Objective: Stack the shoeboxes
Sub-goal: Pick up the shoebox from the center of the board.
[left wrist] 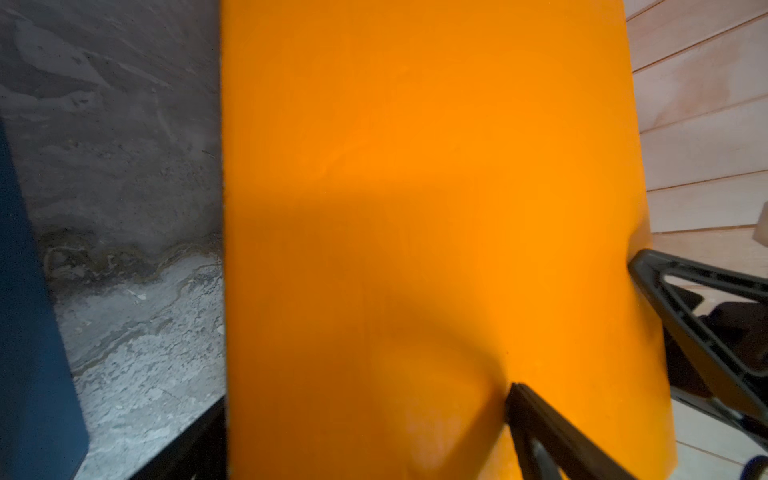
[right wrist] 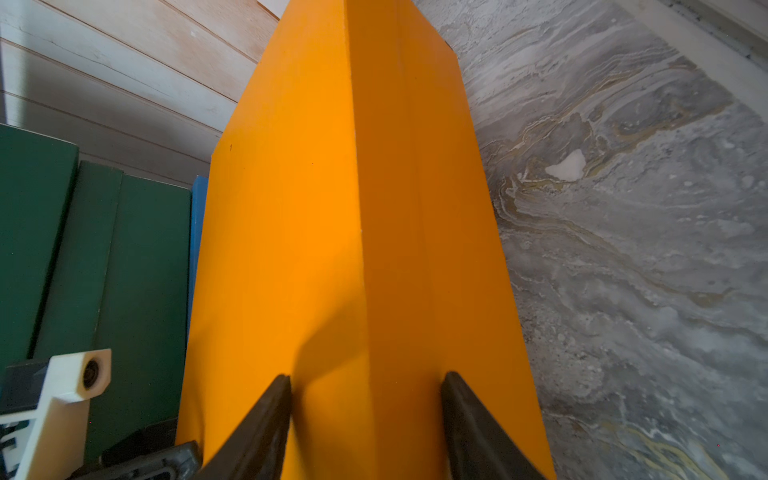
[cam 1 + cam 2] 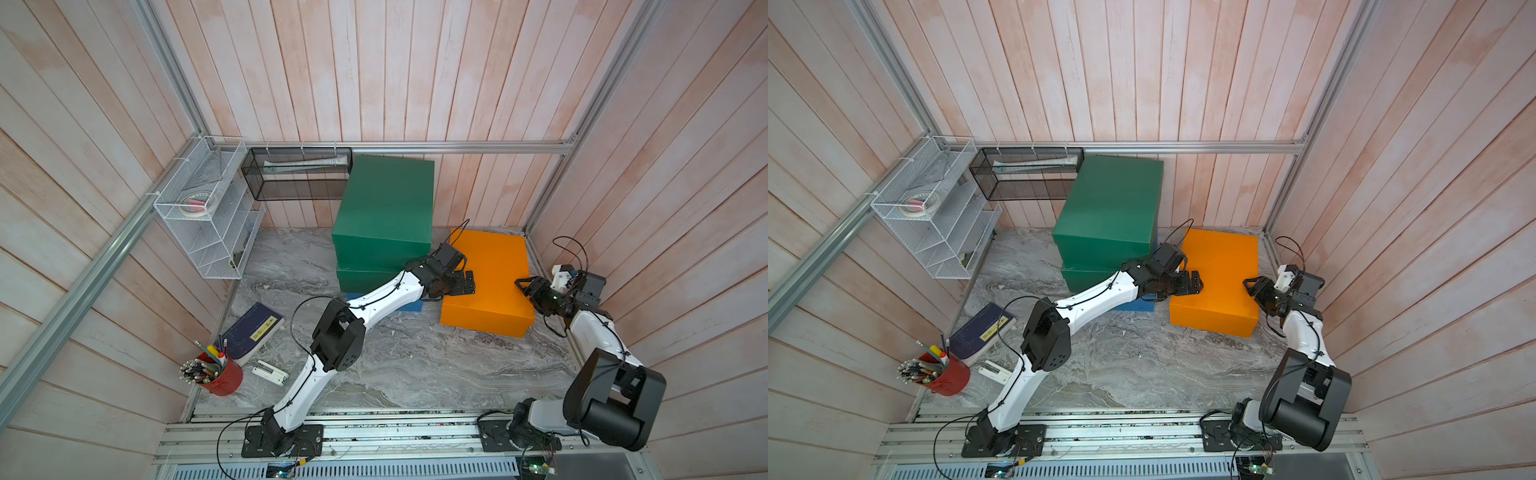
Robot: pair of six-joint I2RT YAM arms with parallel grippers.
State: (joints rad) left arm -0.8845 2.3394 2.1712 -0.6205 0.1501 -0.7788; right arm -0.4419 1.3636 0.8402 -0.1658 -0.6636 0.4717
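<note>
The orange shoebox (image 3: 486, 274) (image 3: 1217, 274) lies flat on the marble table at the right. To its left two dark green shoeboxes, the upper (image 3: 386, 199) and the lower (image 3: 365, 278), are stacked on a blue one (image 3: 413, 306). My left gripper (image 3: 465, 286) (image 1: 365, 399) is wide open astride the orange box's left upper edge. One finger lies over the lid and the other beside the left wall. My right gripper (image 3: 519, 283) (image 2: 368, 378) is part open astride the box's right upper edge. One fingertip (image 2: 286, 384) rests on the lid and the other on the side wall.
A navy book (image 3: 253, 332), a red pen cup (image 3: 220, 376) and a small white device (image 3: 270, 372) sit at the front left. A white wire rack (image 3: 208, 208) and a black mesh basket (image 3: 297, 174) hang on the walls. The right wall stands close behind my right arm.
</note>
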